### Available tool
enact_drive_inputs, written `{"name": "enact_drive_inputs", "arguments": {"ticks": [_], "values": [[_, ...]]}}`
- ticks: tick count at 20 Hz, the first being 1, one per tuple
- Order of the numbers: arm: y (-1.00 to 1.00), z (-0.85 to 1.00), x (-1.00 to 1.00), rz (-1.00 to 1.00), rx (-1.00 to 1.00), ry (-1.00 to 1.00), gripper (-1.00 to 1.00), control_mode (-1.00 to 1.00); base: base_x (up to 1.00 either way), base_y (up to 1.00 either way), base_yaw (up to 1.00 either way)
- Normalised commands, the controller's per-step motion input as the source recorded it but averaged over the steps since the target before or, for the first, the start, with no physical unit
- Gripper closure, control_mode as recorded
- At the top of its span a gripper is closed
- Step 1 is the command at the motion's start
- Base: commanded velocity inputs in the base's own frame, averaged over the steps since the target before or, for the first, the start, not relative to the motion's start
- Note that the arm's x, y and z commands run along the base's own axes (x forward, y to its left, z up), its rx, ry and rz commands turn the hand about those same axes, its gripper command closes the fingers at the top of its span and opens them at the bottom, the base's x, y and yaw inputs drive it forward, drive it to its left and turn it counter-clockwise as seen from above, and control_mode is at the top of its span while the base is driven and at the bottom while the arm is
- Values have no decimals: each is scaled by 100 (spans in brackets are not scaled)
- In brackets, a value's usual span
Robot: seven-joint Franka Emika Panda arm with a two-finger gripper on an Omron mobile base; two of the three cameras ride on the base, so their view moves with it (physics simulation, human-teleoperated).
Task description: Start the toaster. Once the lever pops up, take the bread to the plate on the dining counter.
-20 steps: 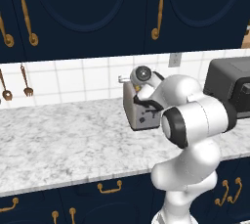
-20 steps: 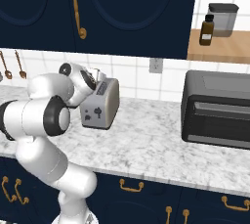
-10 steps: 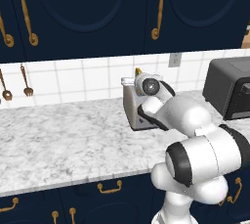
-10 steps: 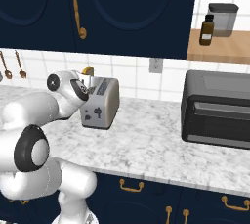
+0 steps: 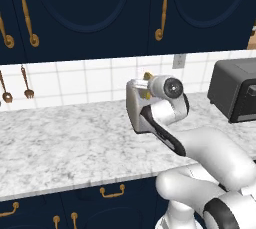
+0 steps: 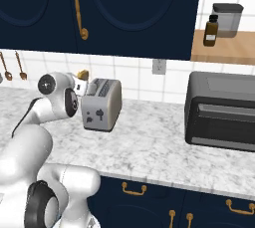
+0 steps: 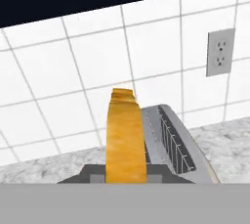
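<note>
Bread [image 7: 126,137] sits pinched edge-on in my gripper [image 7: 126,181], just above the toaster [image 6: 102,104] at my twelve o'clock (slots under it), so I'd lift straight up before swinging away toward the plate.

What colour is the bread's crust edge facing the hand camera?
Golden-brown on the bread, seen best in the hand view, beside the toaster.

The white arm bends forward from its base, elbow low, forearm rising to a wrist turned level at its highest point. The gripper [image 6: 82,78] sits at the far end of the hand, pointing away toward the wall. Its jaws stand partly closed, pinched on a slice of bread [image 7: 126,137].
</note>
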Motion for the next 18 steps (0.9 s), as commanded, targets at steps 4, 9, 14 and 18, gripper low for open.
{"name": "enact_drive_inputs", "arguments": {"ticks": [4,9,14,18], "values": [[0,100,-66,0,8,26,100,-100,0,0,0],[0,78,-92,-4,5,21,100,-100,0,0,0],[-19,43,-100,-6,0,16,100,-100,0,0,0],[-31,9,-98,-4,0,14,100,-100,0,0,0]]}}
